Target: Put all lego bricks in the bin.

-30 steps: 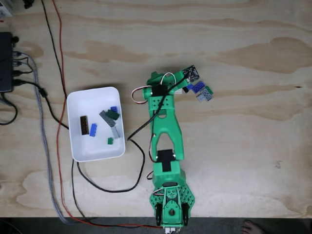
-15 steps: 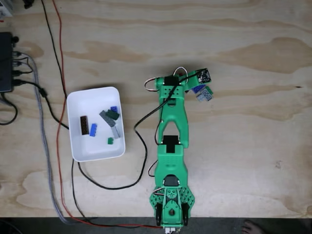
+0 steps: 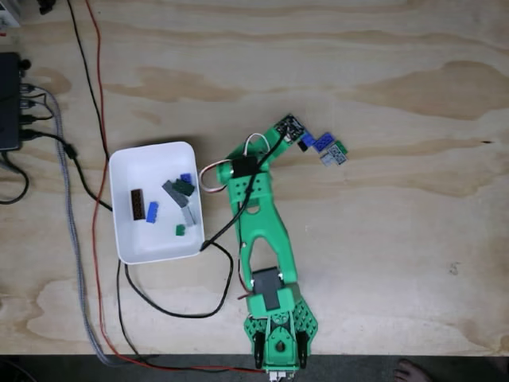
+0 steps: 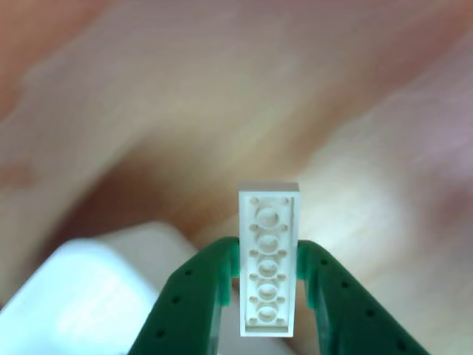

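In the other view my gripper (image 4: 268, 253) is shut on a white lego plate (image 4: 268, 222), held upright with its underside tubes facing the camera. The white bin (image 4: 81, 296) is a blur at the lower left below it. In the fixed view the bin (image 3: 127, 167) sits left of the green arm (image 3: 258, 211) and holds several lego bricks, among them a brown one (image 3: 138, 204), a blue one (image 3: 152, 211) and a grey one (image 3: 176, 193). Two blue bricks (image 3: 324, 144) and a green-grey one (image 3: 339, 152) lie on the table just right of the arm's wrist end.
Black, red and braided cables (image 3: 87, 199) run down the table's left side and loop under the bin toward the arm's base (image 3: 278, 338). A black box (image 3: 8, 103) sits at the left edge. A person's toes (image 3: 409, 370) show below the front edge.
The arm's wrist end has swung left, away from the bricks on the table and toward the bin. The bricks in the bin have not moved.
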`<state>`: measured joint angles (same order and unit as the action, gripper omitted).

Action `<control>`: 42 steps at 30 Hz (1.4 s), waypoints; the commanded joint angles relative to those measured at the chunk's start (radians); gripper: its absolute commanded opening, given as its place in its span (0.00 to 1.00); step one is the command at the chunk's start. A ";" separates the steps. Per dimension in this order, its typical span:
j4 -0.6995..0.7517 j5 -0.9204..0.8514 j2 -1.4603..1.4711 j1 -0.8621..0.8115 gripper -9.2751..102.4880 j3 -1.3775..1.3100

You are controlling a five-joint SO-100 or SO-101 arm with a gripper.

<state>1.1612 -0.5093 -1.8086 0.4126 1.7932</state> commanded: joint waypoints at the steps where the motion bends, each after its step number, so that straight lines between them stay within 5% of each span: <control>1: 0.081 -0.041 -0.272 0.356 0.08 -0.158; 9: 0.041 0.015 0.051 0.552 0.11 -0.245; 12: 0.006 0.043 0.049 0.502 0.31 -0.192; 15: -0.008 0.095 -0.032 0.414 0.34 -0.178; 19: -0.017 0.156 -0.152 0.084 0.32 -0.198; 24: -0.112 0.041 0.132 -0.265 0.30 -0.160; 33: 0.041 0.064 0.730 -0.356 0.29 -0.746; 42: 0.069 0.054 0.870 -0.396 0.29 -0.802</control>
<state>1.2164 -0.4525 -0.9189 0.0491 1.0600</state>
